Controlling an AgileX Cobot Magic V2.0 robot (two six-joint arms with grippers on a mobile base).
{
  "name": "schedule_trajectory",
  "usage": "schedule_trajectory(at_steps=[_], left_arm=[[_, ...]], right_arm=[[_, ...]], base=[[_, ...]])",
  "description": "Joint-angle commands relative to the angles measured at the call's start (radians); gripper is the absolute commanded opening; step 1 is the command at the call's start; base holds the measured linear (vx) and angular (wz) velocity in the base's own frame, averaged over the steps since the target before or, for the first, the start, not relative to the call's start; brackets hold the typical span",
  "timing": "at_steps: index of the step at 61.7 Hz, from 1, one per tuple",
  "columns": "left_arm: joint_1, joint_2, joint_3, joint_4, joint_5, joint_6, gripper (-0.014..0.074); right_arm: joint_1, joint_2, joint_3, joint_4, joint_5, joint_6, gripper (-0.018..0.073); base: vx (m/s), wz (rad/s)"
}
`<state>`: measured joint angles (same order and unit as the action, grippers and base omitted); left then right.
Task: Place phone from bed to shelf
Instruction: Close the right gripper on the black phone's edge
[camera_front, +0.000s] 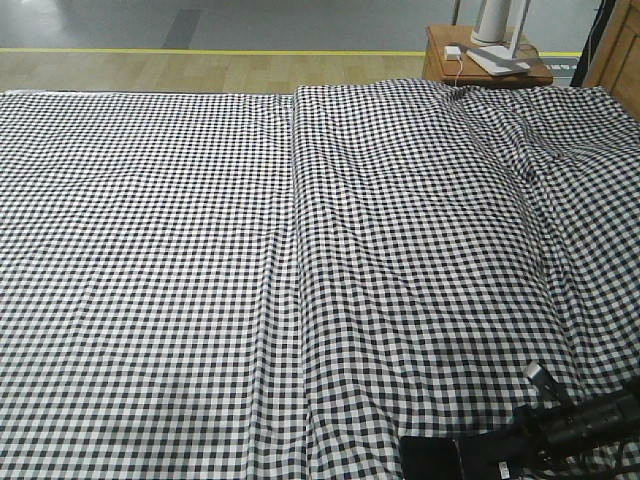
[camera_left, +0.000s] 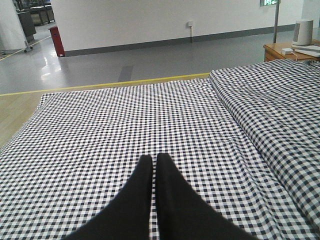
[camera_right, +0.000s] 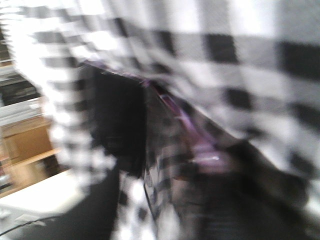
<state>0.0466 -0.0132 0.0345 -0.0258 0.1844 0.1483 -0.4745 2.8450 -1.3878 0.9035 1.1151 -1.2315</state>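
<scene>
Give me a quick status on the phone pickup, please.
Left gripper jaws shut, empty, over the bed. Right gripper at the phone, bed's near edge; jaws unclear, wrist view blurred. Nothing blocking it.

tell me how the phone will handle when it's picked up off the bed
The phone looks like a thin, rigid slab, so it should stay stiff and not roll. Its smooth dark face could slip in a light grip. It seems to lie flat on the soft, wrinkled bed, so its edge may be hard to get under.
</scene>
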Motion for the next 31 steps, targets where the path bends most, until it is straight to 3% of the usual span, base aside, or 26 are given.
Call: schedule_trajectory(at_steps=[1, 31], left_arm=[[0.001, -0.012, -0.022, -0.009, -0.073, -0.006, 0.0001], [0.001, -0.012, -0.022, -0.009, -0.073, -0.006, 0.0001]], right_arm=[[-0.007, -0.051, -0.007, 0.006, 0.139, -0.019, -0.0016], [-0.007, -0.150, 0.003, -0.005, 0.174, -0.020, -0.0005]], base=[[0.00, 0.00], [0.00, 0.00]])
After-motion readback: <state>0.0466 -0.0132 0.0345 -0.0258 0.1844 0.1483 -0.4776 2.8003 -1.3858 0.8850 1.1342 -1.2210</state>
